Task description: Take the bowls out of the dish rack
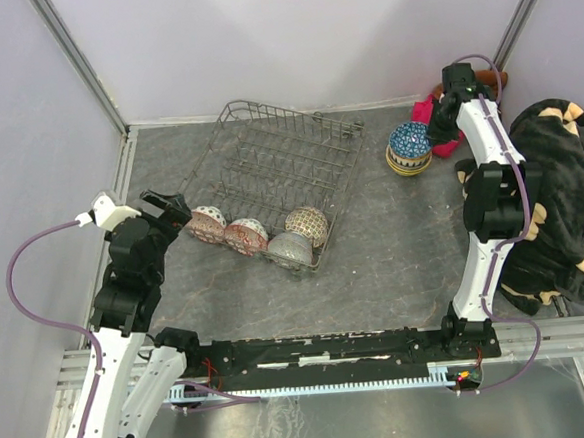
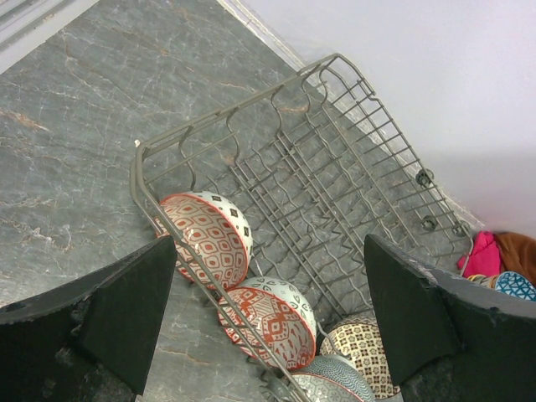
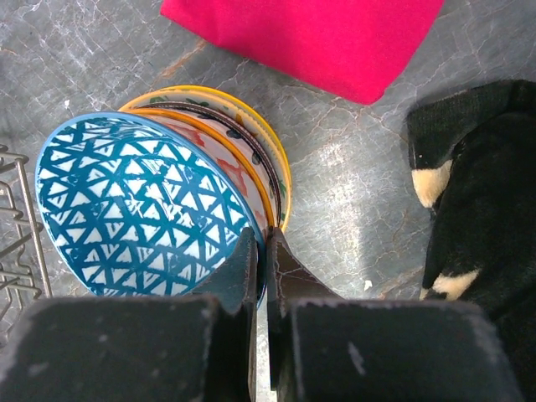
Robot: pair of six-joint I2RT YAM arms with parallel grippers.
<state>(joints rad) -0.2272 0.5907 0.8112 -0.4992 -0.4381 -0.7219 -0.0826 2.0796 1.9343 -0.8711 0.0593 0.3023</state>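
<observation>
Dish rack (image 1: 273, 160) wires fence 4 bowls (image 1: 246, 235); overhead is open.

One dish rack (image 1: 268, 156), four bowls (image 1: 246, 235) inside, one bowl stack (image 1: 408, 148).

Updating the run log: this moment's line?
left gripper open by dish rack | right gripper shut on blue bowl | four bowls racked

The white-and-black left arm rises from its base at the near left edge, elbow bent, forearm angled inward. Its black two-finger left hand (image 1: 169, 206) (image 2: 270, 243) hangs above the tabletop with its fingers (image 2: 126, 318) spread wide and nothing between them. The right arm stands tall from the near right, folds at the elbow and reaches to the far side. The right hand (image 3: 264, 260) points down, fingers pressed nearly together on the rim of a blue-and-white lattice-patterned ceramic bowl (image 3: 134, 209).
</observation>
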